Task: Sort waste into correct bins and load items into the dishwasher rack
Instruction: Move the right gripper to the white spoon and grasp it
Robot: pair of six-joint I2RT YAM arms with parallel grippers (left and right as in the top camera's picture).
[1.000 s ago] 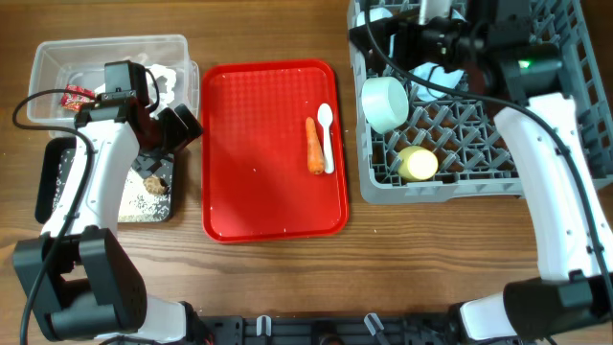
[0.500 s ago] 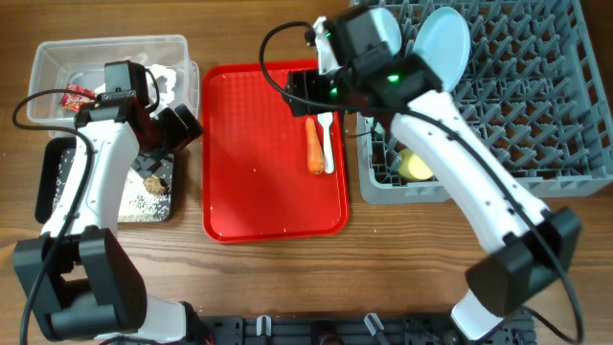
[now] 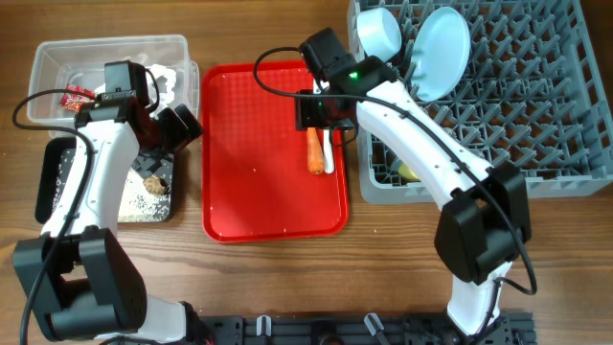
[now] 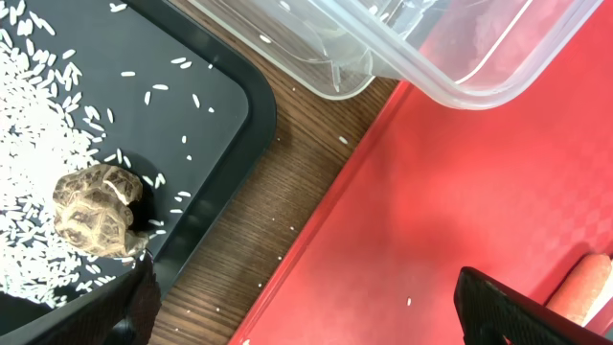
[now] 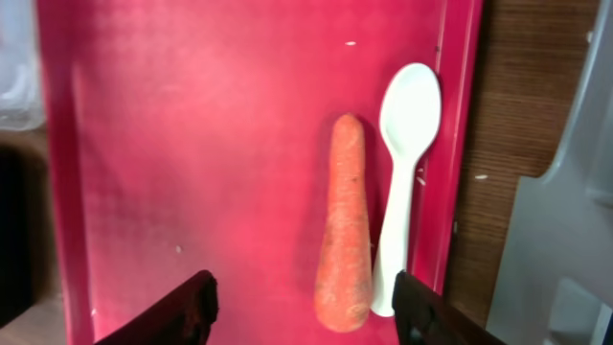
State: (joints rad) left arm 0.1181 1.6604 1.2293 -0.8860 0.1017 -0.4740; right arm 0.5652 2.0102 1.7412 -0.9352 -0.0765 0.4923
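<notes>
Right pincer (image 5: 302, 287): about half open and empty. It hangs over the carrot (image 5: 347, 225), with a finger at 9 and a finger at 3 o'clock of the carrot's lower end.
Step in hand: I judge this to be the approach to pick up the carrot, the last piece of waste left on the red serving tray (image 5: 192, 144).
Carrot: orange, stubby and dull-skinned. It lies flat with its long axis from 12 to 6 o'clock, near the tray's 3 o'clock rim.
White plastic spoon (image 5: 404, 153): just at the carrot's 3 o'clock and parallel to it, bowl end toward 12. Its handle seems to touch the carrot low down.
Next move: come straight down and close across the carrot's width. My 3 o'clock finger must slip between carrot and spoon, or I will nip both.
Left pincer (image 4: 306, 307): also open and holding nothing, over the gap between red tray and bins.
Black tray (image 4: 192, 96): at 9 o'clock of the red tray. It holds loose rice grains (image 4: 38, 115) and a brown scrap (image 4: 96, 211), so the carrot likely belongs there.
Clear tub (image 4: 431, 48): at 12 o'clock of the black tray.
Dishwasher rack (image 3: 536, 144): at 3 o'clock of the red tray. The plate (image 3: 442, 38) and a bowl (image 3: 378, 34) are already standing in it.
</notes>
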